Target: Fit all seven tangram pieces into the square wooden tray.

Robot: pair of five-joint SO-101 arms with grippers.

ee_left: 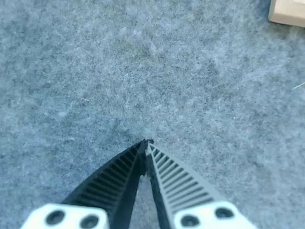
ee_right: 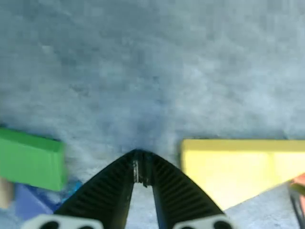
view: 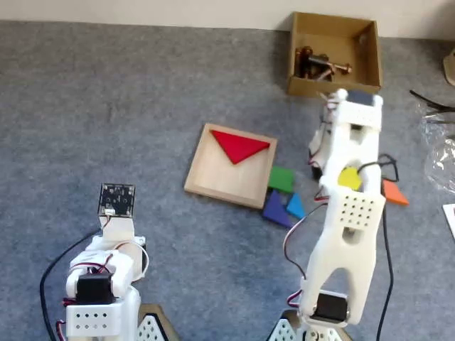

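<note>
Looking down from above, the tray point(view: 220, 177) sits mid-desk with just the red triangle point(view: 240, 145) inside, and the right arm covers most of the yellow piece point(view: 348, 177). The right wrist cam shows more: the right end effector point(ee_right: 140, 164), fingers together, sits between the yellow piece and the green piece point(ee_right: 31, 162). The left end effector point(ee_left: 146, 143) is pinched closed over bare felt, well apart from the tray. A cardboard box point(view: 334, 53) sits at the back.
</note>
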